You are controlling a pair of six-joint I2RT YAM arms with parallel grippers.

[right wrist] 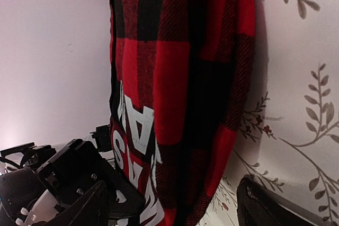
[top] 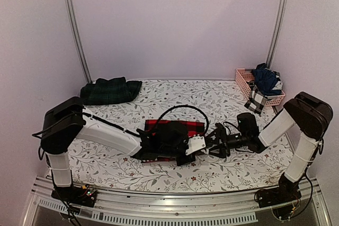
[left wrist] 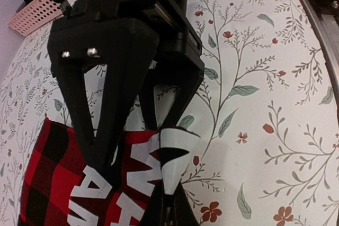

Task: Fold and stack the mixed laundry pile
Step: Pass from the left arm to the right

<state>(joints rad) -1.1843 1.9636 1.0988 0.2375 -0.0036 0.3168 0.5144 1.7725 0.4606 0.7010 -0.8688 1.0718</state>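
The red-and-black checked shirt [top: 175,127] with white lettering lies folded at the middle of the table. My left gripper [top: 195,145] is at its near right corner, and in the left wrist view the gripper [left wrist: 169,197] is shut on that white-printed corner [left wrist: 175,146]. From the right, my right gripper [top: 214,144] faces the same corner. It stands open [right wrist: 175,213], with the shirt's edge [right wrist: 180,104] between its fingers [right wrist: 79,205]. A folded dark green tartan piece [top: 110,91] rests at the back left. Dark blue clothes [top: 265,78] sit in the basket.
The pink slatted basket [top: 244,78] stands at the back right, with a black-and-white checked cloth [top: 256,100] hanging over its front. A white leaf-patterned cloth [top: 222,99] covers the table. Both arms meet at the table's middle, fingertips close together.
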